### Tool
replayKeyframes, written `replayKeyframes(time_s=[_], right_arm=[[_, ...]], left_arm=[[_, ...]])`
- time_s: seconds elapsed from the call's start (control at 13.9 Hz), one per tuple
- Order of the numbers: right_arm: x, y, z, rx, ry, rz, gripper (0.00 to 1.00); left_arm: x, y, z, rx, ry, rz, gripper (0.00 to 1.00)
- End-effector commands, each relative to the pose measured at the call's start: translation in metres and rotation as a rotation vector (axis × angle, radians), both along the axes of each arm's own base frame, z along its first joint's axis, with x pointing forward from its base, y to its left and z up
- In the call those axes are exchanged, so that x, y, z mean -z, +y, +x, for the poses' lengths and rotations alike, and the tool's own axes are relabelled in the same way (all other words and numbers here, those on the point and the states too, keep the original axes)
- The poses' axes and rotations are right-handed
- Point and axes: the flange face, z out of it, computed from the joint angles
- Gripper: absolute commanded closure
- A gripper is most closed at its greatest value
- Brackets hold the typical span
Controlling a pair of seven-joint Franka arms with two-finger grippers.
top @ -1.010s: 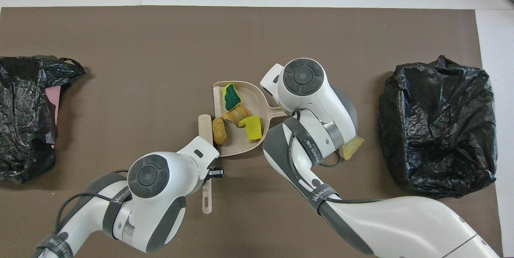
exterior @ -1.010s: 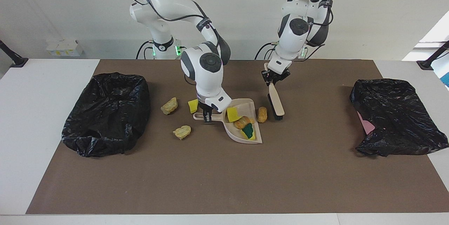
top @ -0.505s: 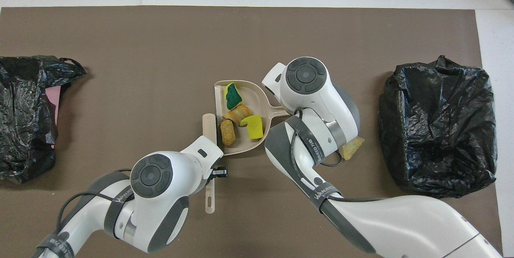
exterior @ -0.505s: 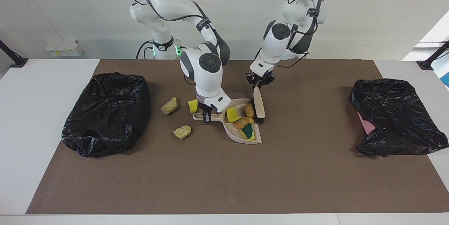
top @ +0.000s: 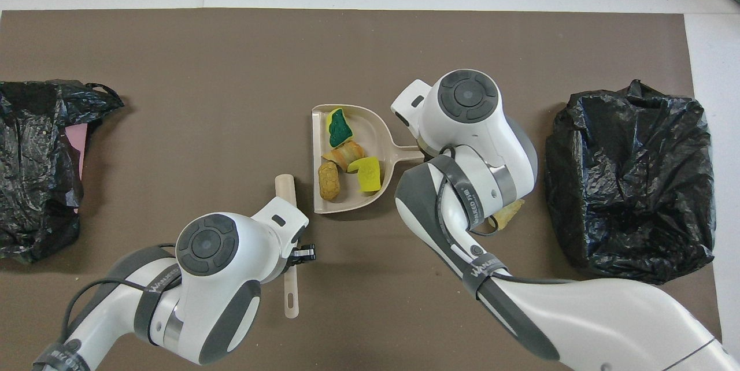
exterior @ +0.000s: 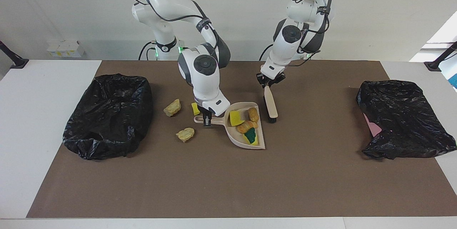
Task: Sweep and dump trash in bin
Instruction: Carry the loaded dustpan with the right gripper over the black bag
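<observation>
The right pincer is gripping the handle of the shallow beige plastic dustpan, which is lying on the brown mat covering the white counter, roughly midway between the two arms. Four of the small torn sponge-like chunks of trash are sitting inside the pan: a yellow chunk, an orange-brown chunk, a tan chunk and a yellow chunk with a dark green face (the tan one nearest the pan's open lip). Three more pieces are lying on the mat toward the right arm's end: a small yellow piece just beside the right pincer, a tan lump and a pale yellow lump. The left pincer is clamping the upper end of the beige hand brush, whose dark bristle end is pointing down at the mat just beside the dustpan's mouth, apart from it. A crumpled black plastic bin bag is resting at the right arm's end, and a second black bag is lying at the left arm's end.
</observation>
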Motion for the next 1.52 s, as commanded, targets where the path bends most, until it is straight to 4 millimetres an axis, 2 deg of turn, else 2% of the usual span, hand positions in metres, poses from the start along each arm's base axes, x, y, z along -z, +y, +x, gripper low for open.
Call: replayKeyframes(time_s=[0.0, 0.22, 0.36, 0.51, 0.72, 0.79, 0.87, 0.94, 1.15, 1.37, 1.44], right_arm=[[-0.046, -0.050, 0.004, -0.003, -0.020, 0.061, 1.00], [-0.083, -0.104, 0.004, 0.020, -0.011, 0.067, 1.00], [-0.109, -0.150, 0.002, 0.024, -0.014, 0.061, 1.00], [-0.131, -0.195, 0.000, 0.001, -0.036, 0.058, 1.00], [-0.158, -0.267, -0.013, -0.002, -0.025, 0.048, 1.00], [-0.162, -0.297, -0.018, -0.009, -0.018, 0.046, 1.00], [-0.169, -0.323, -0.024, -0.017, -0.024, 0.043, 1.00], [-0.170, -0.350, -0.028, -0.041, -0.025, 0.041, 1.00], [-0.169, -0.429, -0.051, -0.054, -0.028, 0.033, 1.00], [-0.158, -0.469, -0.091, -0.011, -0.029, -0.003, 1.00], [-0.156, -0.477, -0.095, -0.022, -0.036, -0.056, 1.00]], left_arm=[[-0.009, -0.021, -0.046, -0.005, -0.009, 0.025, 1.00], [-0.011, -0.040, -0.089, 0.021, -0.030, 0.034, 1.00], [-0.009, -0.042, -0.117, 0.029, -0.058, 0.032, 1.00], [0.002, -0.049, -0.140, 0.016, -0.090, 0.017, 1.00], [0.013, -0.050, -0.145, -0.006, -0.109, 0.002, 1.00], [0.012, -0.049, -0.141, -0.009, -0.110, 0.002, 0.56], [0.016, -0.050, -0.136, -0.009, -0.098, 0.006, 0.02], [0.013, -0.052, -0.126, -0.023, -0.091, 0.007, 0.00], [-0.007, -0.038, -0.072, -0.066, -0.089, 0.006, 0.00], [-0.028, -0.016, -0.008, -0.081, -0.100, 0.000, 0.00], [-0.031, -0.010, 0.008, -0.081, -0.116, 0.006, 0.00]])
